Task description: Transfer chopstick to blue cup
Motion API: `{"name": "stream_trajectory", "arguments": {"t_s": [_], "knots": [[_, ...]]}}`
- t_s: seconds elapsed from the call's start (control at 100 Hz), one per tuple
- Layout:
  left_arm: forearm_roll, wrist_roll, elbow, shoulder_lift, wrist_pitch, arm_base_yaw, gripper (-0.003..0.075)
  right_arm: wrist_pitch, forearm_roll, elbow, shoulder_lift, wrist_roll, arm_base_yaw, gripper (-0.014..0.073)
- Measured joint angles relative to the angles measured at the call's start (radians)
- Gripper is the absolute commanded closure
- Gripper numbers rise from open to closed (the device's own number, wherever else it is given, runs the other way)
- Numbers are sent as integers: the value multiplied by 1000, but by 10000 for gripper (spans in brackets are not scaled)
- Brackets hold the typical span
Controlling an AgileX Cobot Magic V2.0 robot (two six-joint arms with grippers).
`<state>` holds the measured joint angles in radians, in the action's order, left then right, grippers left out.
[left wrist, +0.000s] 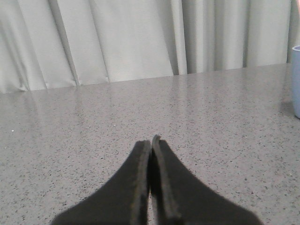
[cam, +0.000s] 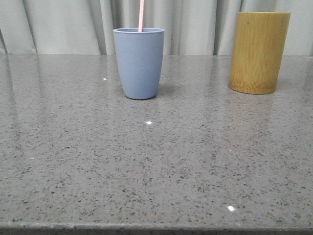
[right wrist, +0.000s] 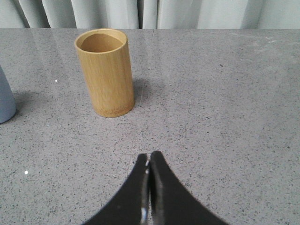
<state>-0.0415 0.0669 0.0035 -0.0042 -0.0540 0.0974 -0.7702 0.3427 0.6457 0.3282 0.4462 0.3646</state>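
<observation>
The blue cup (cam: 139, 63) stands upright on the grey table. A pale pink chopstick (cam: 141, 15) stands inside it and runs out of the top of the front view. An edge of the cup shows in the left wrist view (left wrist: 296, 79) and in the right wrist view (right wrist: 5, 98). My left gripper (left wrist: 151, 140) is shut and empty over bare table, well to the left of the cup. My right gripper (right wrist: 149, 157) is shut and empty, nearer the table's front than the bamboo holder. Neither gripper shows in the front view.
The yellow-brown bamboo holder (cam: 258, 52) stands upright to the right of the cup; it looks empty from above in the right wrist view (right wrist: 105, 72). Pale curtains (cam: 68, 24) hang behind the table's far edge.
</observation>
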Motion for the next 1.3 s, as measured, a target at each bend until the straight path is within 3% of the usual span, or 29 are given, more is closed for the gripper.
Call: {"name": "stream_trajectory", "arguments": {"t_s": [0.72, 0.87, 1.03, 1.3], "knots": [[1, 0, 0, 0, 2, 0, 739, 0, 2, 0, -5, 0, 0, 662], [1, 0, 0, 0, 2, 0, 739, 55, 16, -33, -36, -7, -9, 662], [1, 0, 0, 0, 2, 0, 739, 194, -36, -113, -99, -112, -68, 662], [1, 0, 0, 0, 2, 0, 739, 347, -288, -315, -273, -430, -177, 662]]}}
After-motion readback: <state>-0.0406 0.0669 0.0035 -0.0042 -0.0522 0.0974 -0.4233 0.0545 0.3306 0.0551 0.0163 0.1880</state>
